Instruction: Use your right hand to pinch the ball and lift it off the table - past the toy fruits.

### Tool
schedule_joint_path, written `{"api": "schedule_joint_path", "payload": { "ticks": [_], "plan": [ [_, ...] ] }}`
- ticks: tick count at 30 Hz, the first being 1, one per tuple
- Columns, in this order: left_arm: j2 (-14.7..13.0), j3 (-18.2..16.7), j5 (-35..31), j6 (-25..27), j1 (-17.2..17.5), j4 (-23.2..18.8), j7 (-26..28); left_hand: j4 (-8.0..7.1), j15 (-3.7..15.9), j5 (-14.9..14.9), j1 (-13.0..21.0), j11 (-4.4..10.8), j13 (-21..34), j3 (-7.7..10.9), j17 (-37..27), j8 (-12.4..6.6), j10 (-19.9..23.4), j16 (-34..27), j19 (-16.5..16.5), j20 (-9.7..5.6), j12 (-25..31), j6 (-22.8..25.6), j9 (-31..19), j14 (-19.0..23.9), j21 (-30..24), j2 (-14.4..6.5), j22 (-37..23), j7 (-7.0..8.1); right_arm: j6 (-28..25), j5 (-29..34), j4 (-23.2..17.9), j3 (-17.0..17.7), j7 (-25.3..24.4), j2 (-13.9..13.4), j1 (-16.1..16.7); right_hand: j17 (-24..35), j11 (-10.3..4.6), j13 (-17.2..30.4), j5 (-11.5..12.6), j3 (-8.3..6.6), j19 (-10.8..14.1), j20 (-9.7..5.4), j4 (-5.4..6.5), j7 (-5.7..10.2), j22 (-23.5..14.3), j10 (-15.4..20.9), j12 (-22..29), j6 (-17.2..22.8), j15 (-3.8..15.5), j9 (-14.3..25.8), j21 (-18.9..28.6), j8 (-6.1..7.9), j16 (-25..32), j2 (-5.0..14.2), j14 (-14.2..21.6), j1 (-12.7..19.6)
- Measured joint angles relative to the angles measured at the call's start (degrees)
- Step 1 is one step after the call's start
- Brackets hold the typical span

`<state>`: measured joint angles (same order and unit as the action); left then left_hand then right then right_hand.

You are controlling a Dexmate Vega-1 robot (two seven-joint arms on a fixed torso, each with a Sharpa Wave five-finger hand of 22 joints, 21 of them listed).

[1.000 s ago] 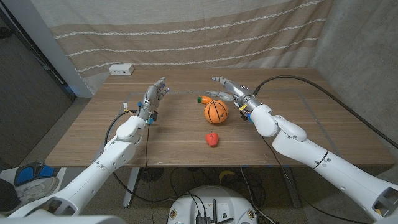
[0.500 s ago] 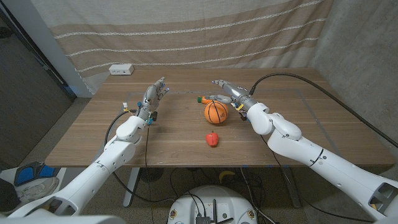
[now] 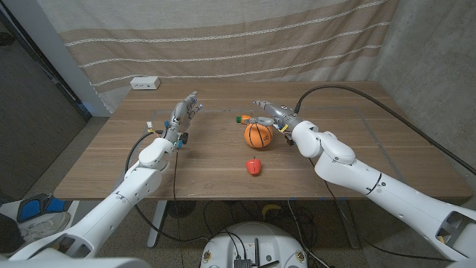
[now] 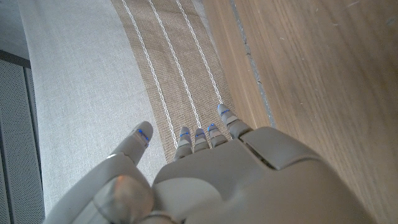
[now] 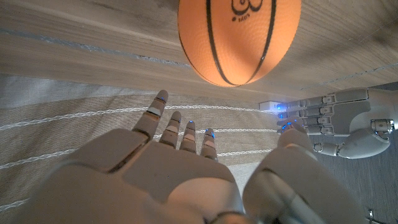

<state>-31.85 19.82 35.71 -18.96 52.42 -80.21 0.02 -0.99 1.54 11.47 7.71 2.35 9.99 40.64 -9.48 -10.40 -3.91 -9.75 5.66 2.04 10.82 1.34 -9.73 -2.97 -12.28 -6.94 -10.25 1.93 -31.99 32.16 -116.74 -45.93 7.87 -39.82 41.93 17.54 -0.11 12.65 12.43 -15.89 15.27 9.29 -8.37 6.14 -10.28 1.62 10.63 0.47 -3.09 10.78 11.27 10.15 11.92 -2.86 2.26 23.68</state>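
Ball (image 3: 258,135) sitting on counter (image 3: 357,160) near the middle, red toy fruit (image 3: 254,167) nearer the robot, orange-and-green one (image 3: 242,117) just behind. Right hand (image 3: 272,116) spread wide w/ nothing in it, up close at ball's far right side, fingers reaching over the top, not gripping yet. Left hand (image 3: 183,117) also spread, holding nothing, well off to the other side, so right is way nearer.

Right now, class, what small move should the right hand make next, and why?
Probably ease the right hand down and forward until thumb and fingers flank the ball, then pinch. The hand is open, just above and behind the ball, which sits on the table.
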Motion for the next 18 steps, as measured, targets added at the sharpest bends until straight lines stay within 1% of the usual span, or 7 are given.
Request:
{"api": "schedule_joint_path", "payload": {
  "ticks": [4,7,9,13,17,18],
  "plan": [
    [0.02,0.01,0.00,0.00,-0.06,0.07,-0.03,0.00,0.00,0.00,0.00,0.00,0.00,0.00,0.00,0.00,0.00,0.00,0.00,0.00,0.00,0.00,0.00,0.00,0.00,0.00,0.00,0.00,-0.45,0.00,0.29,-0.85,0.62,0.09,-0.77,0.00,0.02,0.00,0.09,0.00,-0.01,0.01,0.00,0.56,0.00,-0.01,0.00,0.56,-0.21,0.00,0.00,0.27,0.00,0.00,-0.21,0.00],
    [0.06,0.02,0.00,0.00,-0.15,0.17,-0.06,0.00,0.00,0.00,-0.14,0.00,0.00,0.00,0.00,0.00,0.00,0.00,0.00,0.00,0.00,0.01,0.00,0.00,0.00,0.14,0.00,0.02,-1.18,0.01,0.39,-1.42,1.51,0.15,-1.34,0.00,0.21,0.00,0.15,0.00,-0.01,0.01,0.00,0.55,0.00,-0.21,0.00,0.55,-0.21,0.00,0.00,0.27,0.00,0.00,-0.21,0.00],
    [0.11,0.02,0.01,0.00,-0.20,0.28,-0.08,0.00,0.00,0.00,-0.24,0.00,0.00,0.00,0.00,0.00,0.00,0.00,0.00,0.00,0.00,0.32,0.00,0.00,0.00,0.24,0.00,0.32,-2.33,0.30,0.44,-2.06,2.62,0.20,-1.90,0.00,0.09,0.00,0.30,0.00,-0.02,0.01,0.00,0.83,0.00,-0.33,0.00,0.87,-0.21,0.00,0.00,0.52,0.00,0.00,-0.21,0.00],
    [0.17,0.02,0.06,0.00,-0.30,0.46,-0.13,0.00,0.00,0.00,-0.24,0.00,0.00,0.00,0.01,0.00,0.00,0.00,0.00,0.00,0.00,0.32,0.00,0.00,0.00,0.24,0.00,0.32,-3.77,0.69,0.45,-3.10,4.19,0.29,-2.87,0.01,0.00,0.00,0.30,0.15,-0.02,0.01,-0.16,0.63,0.00,-0.42,0.40,1.07,-0.21,0.00,0.00,0.67,0.00,0.00,-0.21,0.01],
    [0.22,0.03,0.09,0.00,-0.41,0.66,-0.26,0.00,0.00,0.00,-0.24,0.00,0.00,0.00,0.01,0.00,0.00,0.00,0.00,0.00,0.00,0.32,0.00,0.00,0.00,0.24,0.00,0.32,-5.52,1.02,0.45,-4.08,6.14,0.37,-3.89,0.01,0.00,0.00,0.50,0.40,0.19,0.22,0.08,0.63,0.01,-0.41,0.40,1.07,-0.20,0.00,0.00,0.67,0.09,-0.01,-0.21,0.02],
    [0.24,0.04,0.09,0.00,-0.44,0.70,-0.28,0.00,0.00,0.00,-0.24,0.00,0.00,0.00,0.01,0.00,0.00,0.00,0.00,0.00,0.00,0.32,0.00,0.00,0.00,0.24,0.00,0.32,-5.59,1.03,0.45,-4.13,6.23,0.37,-3.93,0.01,0.00,0.00,0.51,0.40,0.19,0.22,0.07,0.63,0.01,-0.41,0.40,1.07,-0.20,0.00,0.00,0.67,0.40,-0.53,-0.21,0.54]
  ]
}}
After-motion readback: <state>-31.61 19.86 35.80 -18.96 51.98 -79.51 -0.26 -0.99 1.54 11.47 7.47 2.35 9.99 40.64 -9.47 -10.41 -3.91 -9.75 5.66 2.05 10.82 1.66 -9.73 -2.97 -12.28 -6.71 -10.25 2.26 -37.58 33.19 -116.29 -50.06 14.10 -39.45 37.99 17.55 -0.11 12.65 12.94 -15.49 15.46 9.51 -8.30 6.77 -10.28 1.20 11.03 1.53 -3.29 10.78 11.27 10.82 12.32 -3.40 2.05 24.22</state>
